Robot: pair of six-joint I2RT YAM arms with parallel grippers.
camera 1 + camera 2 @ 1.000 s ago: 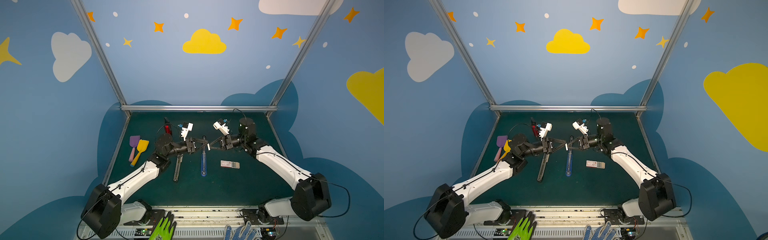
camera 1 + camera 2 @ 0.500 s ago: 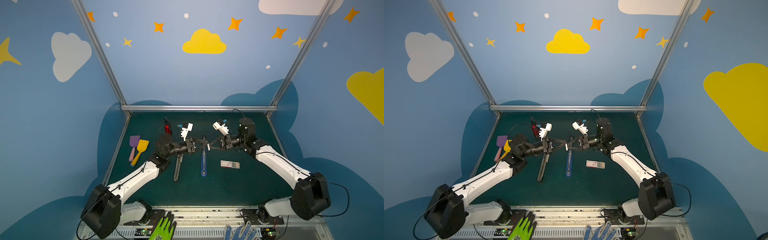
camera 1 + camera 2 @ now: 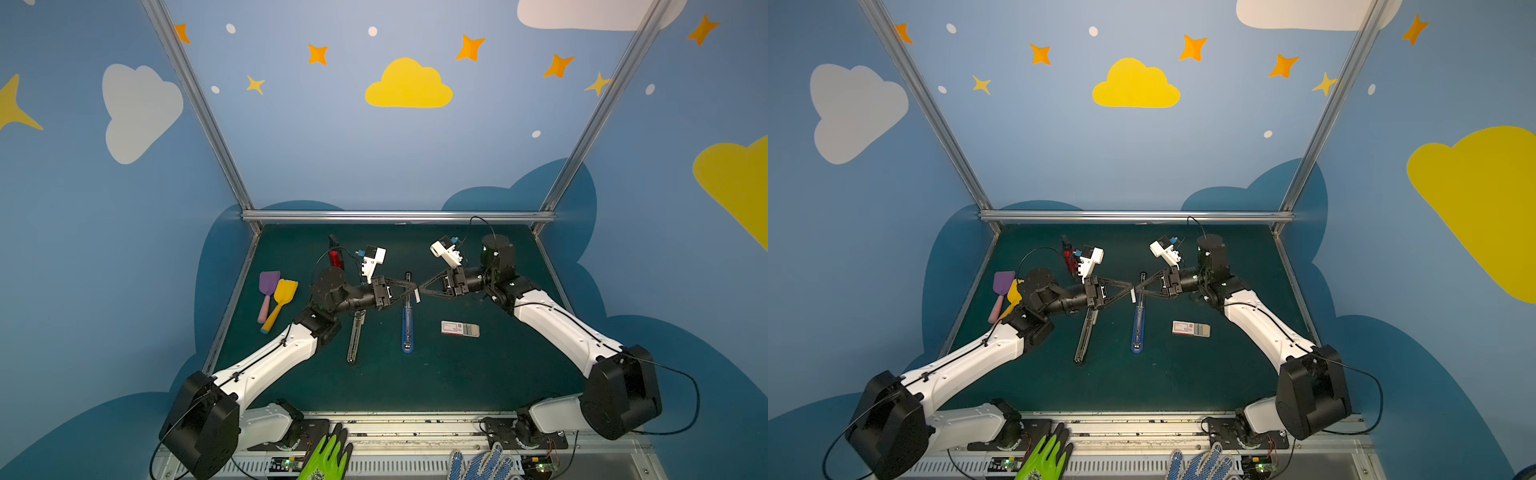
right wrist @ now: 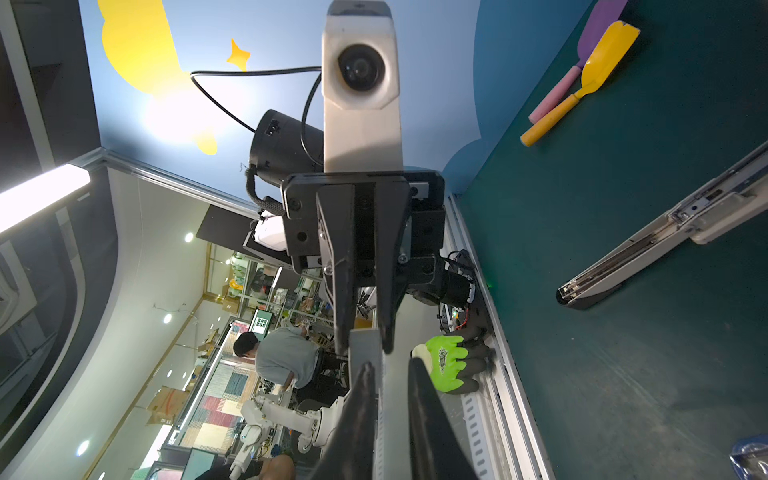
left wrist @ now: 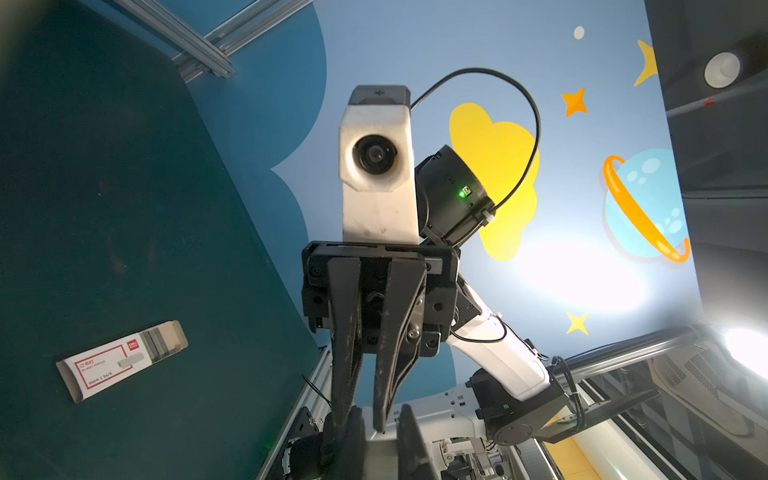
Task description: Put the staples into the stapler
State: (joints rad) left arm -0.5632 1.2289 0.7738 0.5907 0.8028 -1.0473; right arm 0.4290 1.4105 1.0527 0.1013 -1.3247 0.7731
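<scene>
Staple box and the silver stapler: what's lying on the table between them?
A long blue bar lies on the green mat between the staple box and the silver stapler, touching neither. Both top views show it.
</scene>
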